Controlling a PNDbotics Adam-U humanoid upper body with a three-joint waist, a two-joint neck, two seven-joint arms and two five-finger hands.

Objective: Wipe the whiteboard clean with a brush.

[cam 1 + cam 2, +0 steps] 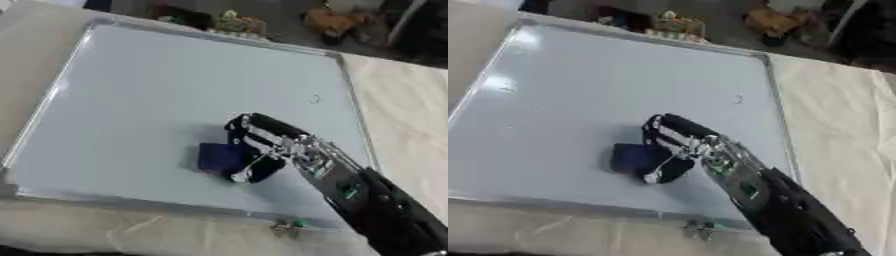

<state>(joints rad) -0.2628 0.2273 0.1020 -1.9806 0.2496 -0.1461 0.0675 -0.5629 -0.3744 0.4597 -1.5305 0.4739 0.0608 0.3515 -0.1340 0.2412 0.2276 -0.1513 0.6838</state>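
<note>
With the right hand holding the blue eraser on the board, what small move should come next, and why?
Probably slide the blue eraser up and to the right, toward the small dark mark near the whiteboard's right edge. The right hand already holds it against the board, and that mark looks like the only writing left.

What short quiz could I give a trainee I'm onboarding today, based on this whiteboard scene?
1. True or false: the right hand holds the blue eraser against the whiteboard.
2. Where is the small dark mark left on the board? A) far side, toward the right edge B) near left corner C) under the eraser
3. Fill in: the left hand is ____ in both views.

Key: 1 true, its fingers are curled round the eraser, which sits on the board's near half. 2 A. 3 not visible.
</note>
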